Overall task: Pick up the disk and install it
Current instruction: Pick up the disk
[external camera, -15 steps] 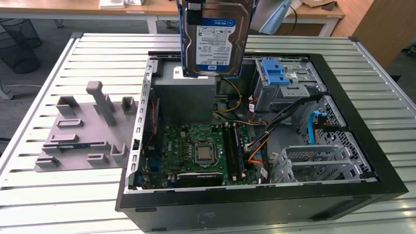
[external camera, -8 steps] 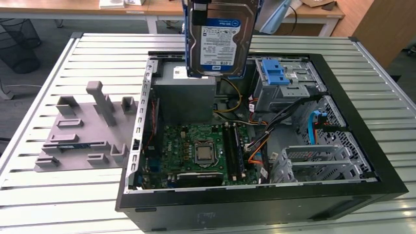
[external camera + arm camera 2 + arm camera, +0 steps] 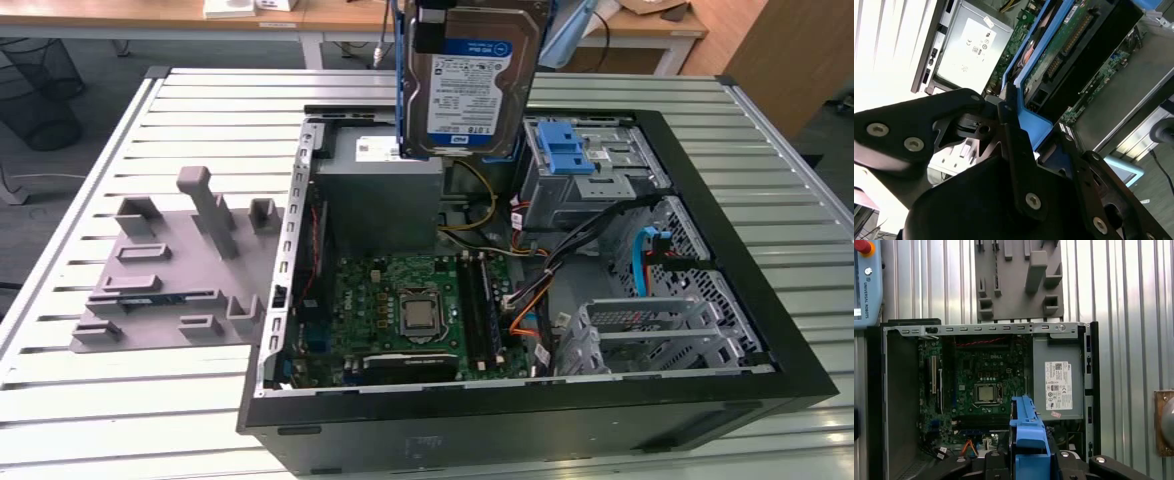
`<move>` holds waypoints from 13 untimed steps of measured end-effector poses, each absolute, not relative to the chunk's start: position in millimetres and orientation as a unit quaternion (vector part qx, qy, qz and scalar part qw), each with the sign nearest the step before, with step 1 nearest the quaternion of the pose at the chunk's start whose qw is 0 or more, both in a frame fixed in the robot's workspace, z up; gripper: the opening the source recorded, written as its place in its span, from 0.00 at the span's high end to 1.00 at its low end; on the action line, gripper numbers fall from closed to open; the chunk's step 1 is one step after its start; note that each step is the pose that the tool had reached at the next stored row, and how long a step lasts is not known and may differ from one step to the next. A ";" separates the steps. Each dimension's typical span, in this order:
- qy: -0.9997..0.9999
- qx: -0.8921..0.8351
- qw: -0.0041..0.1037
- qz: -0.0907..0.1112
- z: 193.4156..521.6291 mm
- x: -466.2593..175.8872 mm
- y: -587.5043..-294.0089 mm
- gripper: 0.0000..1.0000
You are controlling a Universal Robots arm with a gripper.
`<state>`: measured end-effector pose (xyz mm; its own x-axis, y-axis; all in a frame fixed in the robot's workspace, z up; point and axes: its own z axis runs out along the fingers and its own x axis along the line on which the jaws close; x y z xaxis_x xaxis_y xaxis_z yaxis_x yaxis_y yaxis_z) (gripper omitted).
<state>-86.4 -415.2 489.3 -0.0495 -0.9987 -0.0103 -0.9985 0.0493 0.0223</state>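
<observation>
The flat silver disk (image 3: 461, 120) in its blue plastic frame (image 3: 1026, 426) is held upright over the open black computer case (image 3: 747, 300), gripped by the downward-pointed black tool (image 3: 1028, 459). Its label (image 3: 474, 60) is shown in the exterior view, its green circuit board (image 3: 1074, 40) in the second wrist view.

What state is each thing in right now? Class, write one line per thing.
disk: held in the air, on edge, above the case, not installed.
claw: shut on the disk's blue frame.
computer case: lying on its side, open.
processor: seated on the board, uncovered.
grey holder: lying flat beside the case.
</observation>
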 end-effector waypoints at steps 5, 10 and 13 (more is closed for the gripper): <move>-0.724 0.689 0.004 -0.012 489.0 -81.9 -415.2 0.64; -0.724 0.689 0.004 -0.012 489.0 -81.6 -415.2 0.64; -0.724 0.689 0.004 -0.012 489.0 -81.5 -416.6 0.64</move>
<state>-81.5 -416.6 489.0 -0.0494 -0.9987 -0.0101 -0.9985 0.0492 0.0223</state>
